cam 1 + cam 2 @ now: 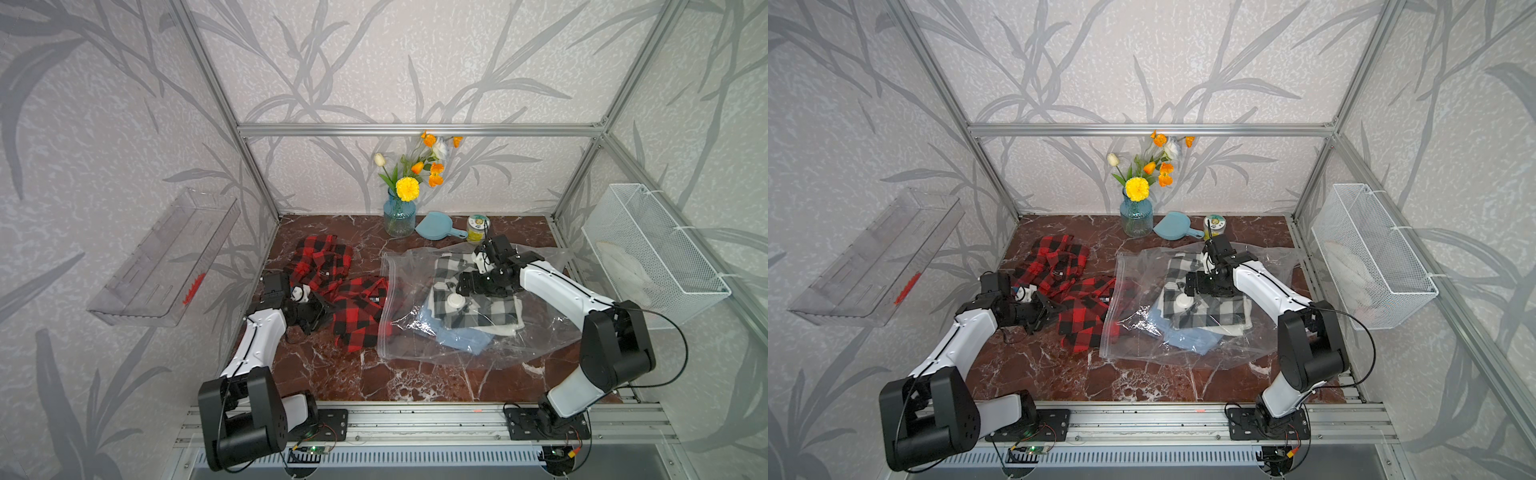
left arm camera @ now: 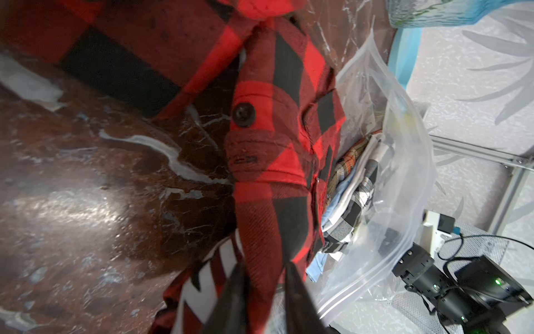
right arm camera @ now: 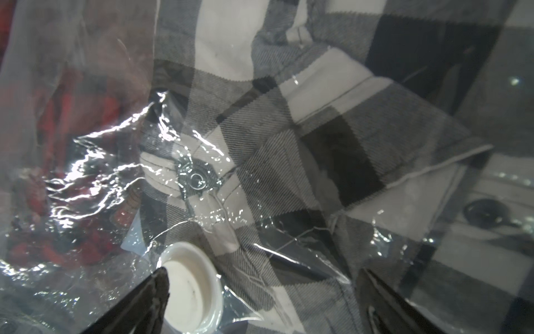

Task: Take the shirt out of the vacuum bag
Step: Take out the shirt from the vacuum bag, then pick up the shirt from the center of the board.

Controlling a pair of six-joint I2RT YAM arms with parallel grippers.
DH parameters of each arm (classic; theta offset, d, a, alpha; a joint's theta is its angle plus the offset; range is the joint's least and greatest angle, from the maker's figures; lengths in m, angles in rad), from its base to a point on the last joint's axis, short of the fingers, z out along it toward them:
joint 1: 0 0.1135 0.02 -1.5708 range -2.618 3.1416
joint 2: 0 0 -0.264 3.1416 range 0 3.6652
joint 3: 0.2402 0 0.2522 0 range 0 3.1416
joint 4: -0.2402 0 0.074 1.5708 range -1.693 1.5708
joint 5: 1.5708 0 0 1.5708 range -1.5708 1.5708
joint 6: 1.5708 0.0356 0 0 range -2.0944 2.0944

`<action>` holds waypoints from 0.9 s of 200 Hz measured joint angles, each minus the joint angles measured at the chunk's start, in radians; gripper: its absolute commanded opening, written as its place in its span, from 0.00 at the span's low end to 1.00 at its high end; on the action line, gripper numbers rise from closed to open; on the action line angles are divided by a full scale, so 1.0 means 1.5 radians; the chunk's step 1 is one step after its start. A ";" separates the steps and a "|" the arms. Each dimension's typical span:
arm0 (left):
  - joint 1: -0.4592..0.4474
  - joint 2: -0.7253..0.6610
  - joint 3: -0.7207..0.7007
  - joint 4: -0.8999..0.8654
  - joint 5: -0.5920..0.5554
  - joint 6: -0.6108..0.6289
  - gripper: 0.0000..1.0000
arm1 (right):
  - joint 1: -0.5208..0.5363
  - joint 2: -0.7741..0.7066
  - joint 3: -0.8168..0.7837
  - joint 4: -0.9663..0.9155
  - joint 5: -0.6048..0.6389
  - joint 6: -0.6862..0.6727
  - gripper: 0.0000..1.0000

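Large clear crinkly plastic vacuum bag [image 1: 478,332] lies on brown marble table [image 1: 415,382], right half. Inside: folded grey-white checked shirt [image 1: 490,307] over light blue cloth [image 1: 461,338].

Red-black checked shirt [image 1: 357,316] outside bag, one edge at bag mouth.

Left gripper [image 2: 264,295]: fingers part spread, red fabric between them; real pinch, cannot tell.

Right gripper [image 3: 260,300]: fingers spread wide above bag, beside round white valve disc [image 3: 190,286].
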 measured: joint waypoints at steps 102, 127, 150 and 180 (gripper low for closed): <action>-0.056 0.165 0.271 -0.053 -0.151 0.065 0.98 | -0.005 0.000 0.024 -0.017 0.000 -0.007 0.99; -0.093 0.231 0.271 -0.072 -0.176 0.086 0.98 | -0.005 0.000 0.024 -0.018 0.000 -0.007 0.99; -0.130 0.246 0.250 -0.068 -0.188 0.092 0.98 | -0.005 0.000 0.024 -0.018 0.000 -0.007 0.99; -0.169 0.271 0.219 -0.038 -0.189 0.087 0.97 | -0.005 0.000 0.024 -0.018 0.000 -0.009 0.99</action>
